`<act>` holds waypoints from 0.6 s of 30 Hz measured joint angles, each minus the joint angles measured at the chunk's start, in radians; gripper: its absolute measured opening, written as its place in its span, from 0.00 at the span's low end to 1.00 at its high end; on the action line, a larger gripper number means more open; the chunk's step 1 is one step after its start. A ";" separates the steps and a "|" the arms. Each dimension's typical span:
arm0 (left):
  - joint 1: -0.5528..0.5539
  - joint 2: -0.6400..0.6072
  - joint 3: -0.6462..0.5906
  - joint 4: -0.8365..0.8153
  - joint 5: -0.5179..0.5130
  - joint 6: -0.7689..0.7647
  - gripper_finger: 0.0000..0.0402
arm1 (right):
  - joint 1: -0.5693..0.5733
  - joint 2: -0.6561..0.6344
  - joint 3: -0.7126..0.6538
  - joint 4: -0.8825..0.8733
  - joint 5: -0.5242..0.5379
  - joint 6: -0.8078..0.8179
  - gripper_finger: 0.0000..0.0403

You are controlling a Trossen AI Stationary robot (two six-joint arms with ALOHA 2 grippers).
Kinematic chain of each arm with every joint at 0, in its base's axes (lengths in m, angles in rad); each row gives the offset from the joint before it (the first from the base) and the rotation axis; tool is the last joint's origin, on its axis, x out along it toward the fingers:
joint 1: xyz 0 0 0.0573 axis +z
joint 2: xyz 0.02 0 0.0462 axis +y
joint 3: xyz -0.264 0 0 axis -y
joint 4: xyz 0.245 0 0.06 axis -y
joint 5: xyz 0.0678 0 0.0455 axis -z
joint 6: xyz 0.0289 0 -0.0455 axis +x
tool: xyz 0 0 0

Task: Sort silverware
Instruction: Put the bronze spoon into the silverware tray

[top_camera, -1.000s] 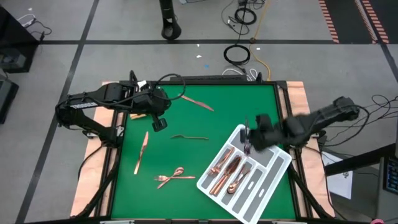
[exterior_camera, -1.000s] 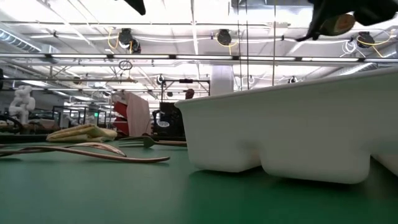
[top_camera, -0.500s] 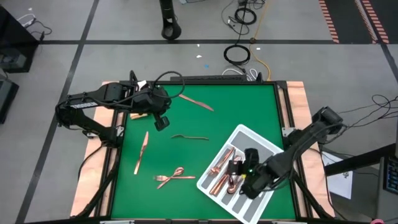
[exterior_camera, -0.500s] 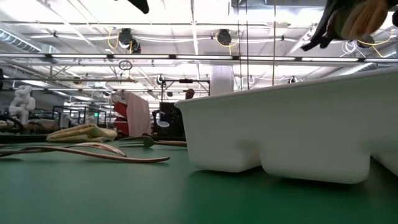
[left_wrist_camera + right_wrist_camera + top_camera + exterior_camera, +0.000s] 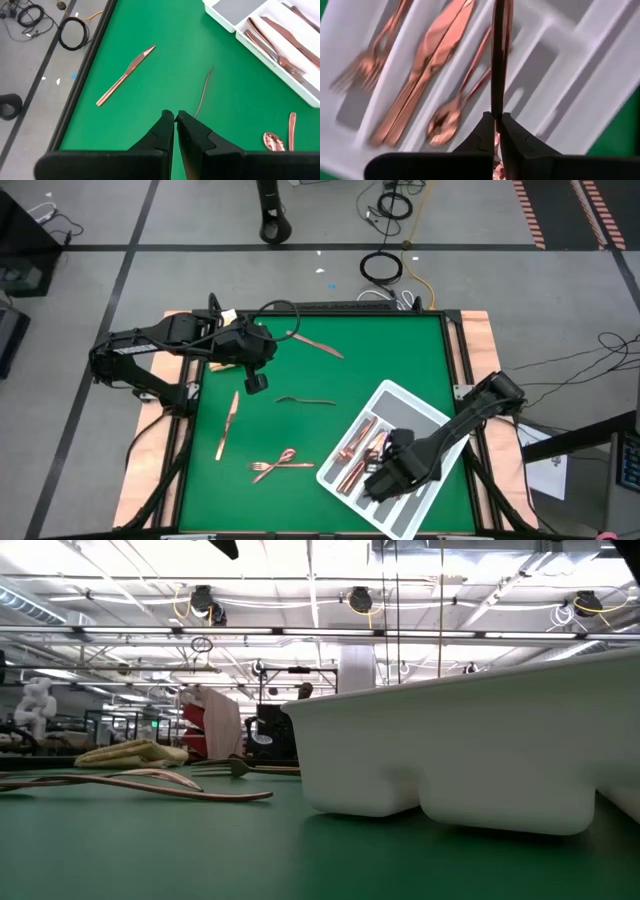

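Grey concrete floor [image 5: 90,220] with dark tape lines surrounds the green-surfaced tabletop [image 5: 370,360]. Beyond the tabletop's far edge lie two black cable [image 5: 380,267] coils and a yellow cable [image 5: 418,275]. Beyond the tabletop, the low view shows white ceiling trusses [image 5: 300,632].

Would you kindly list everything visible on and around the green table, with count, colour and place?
Loose copper silverware: five; knife at the far edge, thin piece mid-mat, knife on the left, fork and spoon crossed at the near edge.
White divided tray: one, near right, holding copper forks, knives and spoons.
Yellow folded cloth: one, far left.
Black cable coils: two, on the floor beyond the table.
Left gripper: shut, empty, above the far-left mat.
Right gripper: over the tray, shut on a copper utensil.
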 joint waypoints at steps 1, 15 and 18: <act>0.000 0.000 0.000 0.000 0.000 0.004 0.08 | -0.001 0.011 0.003 0.019 -0.007 0.000 0.00; 0.000 0.001 0.000 0.000 0.026 0.012 0.08 | -0.100 0.159 0.001 0.084 -0.047 0.011 0.00; 0.000 0.001 0.000 -0.001 0.026 0.012 0.08 | -0.121 0.156 0.001 0.047 -0.035 0.010 0.00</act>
